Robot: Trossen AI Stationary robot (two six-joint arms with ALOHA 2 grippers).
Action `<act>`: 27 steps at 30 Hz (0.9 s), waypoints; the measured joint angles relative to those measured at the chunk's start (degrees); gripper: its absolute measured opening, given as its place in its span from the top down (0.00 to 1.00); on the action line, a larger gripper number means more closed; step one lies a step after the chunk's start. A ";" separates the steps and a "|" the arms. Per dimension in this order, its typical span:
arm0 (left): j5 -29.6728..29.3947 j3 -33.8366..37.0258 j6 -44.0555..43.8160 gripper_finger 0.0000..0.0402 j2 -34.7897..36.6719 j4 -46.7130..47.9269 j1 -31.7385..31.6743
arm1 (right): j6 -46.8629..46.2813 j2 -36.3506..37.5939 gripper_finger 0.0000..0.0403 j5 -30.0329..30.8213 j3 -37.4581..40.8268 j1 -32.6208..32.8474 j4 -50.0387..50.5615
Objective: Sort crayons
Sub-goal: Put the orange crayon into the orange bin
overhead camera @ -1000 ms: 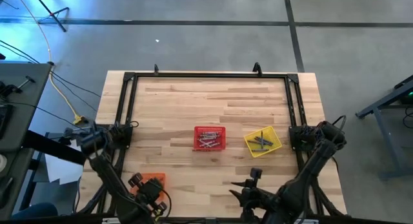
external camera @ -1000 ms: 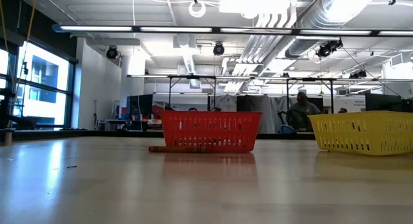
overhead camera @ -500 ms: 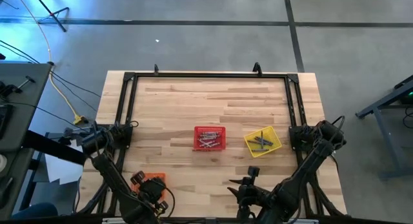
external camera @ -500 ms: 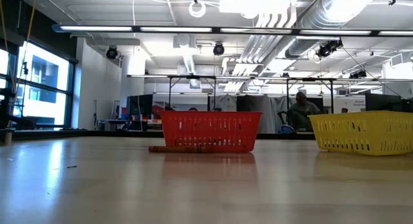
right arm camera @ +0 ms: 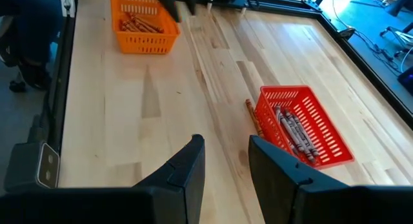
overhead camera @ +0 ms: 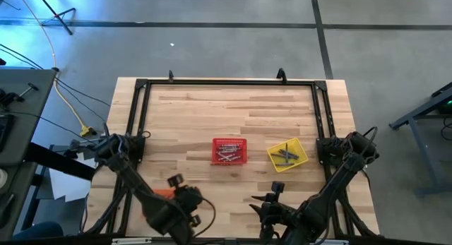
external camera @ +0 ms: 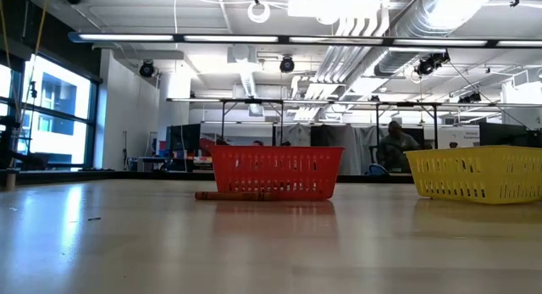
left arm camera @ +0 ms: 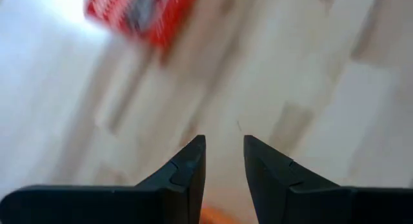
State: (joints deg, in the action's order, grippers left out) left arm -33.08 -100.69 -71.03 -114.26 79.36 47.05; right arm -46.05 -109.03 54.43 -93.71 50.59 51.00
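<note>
The desk (overhead camera: 212,111) is pale wood. Mesh baskets: red (overhead camera: 230,151), yellow (overhead camera: 287,154), orange (right arm camera: 142,22) (orange crayons (right arm camera: 139,22) inside). Grey crayons (right arm camera: 293,130) fill the red one.

Robotics lab, exposed ducts (external camera: 398,48), workbenches (external camera: 254,124) behind

No text, label, brand, number or sign could be read anywhere in the views.
</note>
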 joint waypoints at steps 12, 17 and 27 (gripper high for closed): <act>-12.33 3.84 13.20 0.76 -0.14 -5.28 -7.35 | 0.01 0.00 0.72 -0.07 -0.02 0.04 2.87; -12.11 8.69 13.23 0.76 -0.16 -7.01 -9.25 | -0.03 0.00 0.72 -0.17 -0.02 0.07 3.58; -9.20 16.26 20.20 0.76 -0.17 -22.53 -9.57 | -0.03 0.00 0.72 -0.24 -0.02 0.04 3.89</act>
State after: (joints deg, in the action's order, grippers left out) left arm -42.28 -84.42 -50.83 -114.43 56.83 37.47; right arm -46.08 -109.03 54.19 -93.73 50.63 54.89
